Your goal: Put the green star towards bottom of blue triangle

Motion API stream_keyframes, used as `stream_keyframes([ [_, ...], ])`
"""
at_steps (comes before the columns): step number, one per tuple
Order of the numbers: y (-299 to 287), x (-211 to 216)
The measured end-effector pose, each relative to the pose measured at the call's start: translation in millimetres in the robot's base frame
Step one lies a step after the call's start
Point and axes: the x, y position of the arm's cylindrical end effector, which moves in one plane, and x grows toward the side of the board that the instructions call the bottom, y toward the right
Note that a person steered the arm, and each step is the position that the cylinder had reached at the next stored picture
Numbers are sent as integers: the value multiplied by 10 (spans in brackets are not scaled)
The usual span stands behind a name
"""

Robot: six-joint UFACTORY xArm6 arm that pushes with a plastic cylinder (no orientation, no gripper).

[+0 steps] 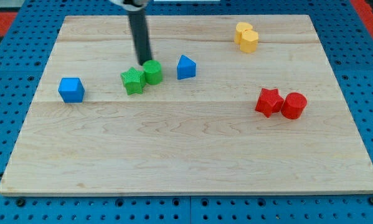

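Observation:
The green star (132, 81) lies left of centre on the wooden board (186, 155), touching a green cylinder (152, 72) on its right. The blue triangle (185, 67) sits a little to the right of the cylinder, apart from it. My tip (143, 63) is at the end of the dark rod, just above the gap between the star and the cylinder, close to the cylinder's upper left edge.
A blue cube (71, 89) sits at the view's left. A yellow block (246, 37) is at the top right. A red star (269, 102) and a red cylinder (294, 106) touch each other at the right.

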Motion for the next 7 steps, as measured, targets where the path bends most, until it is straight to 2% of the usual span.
stream_keyframes([
  [2, -928, 54],
  [4, -747, 536],
  [5, -432, 697],
  [7, -74, 772],
])
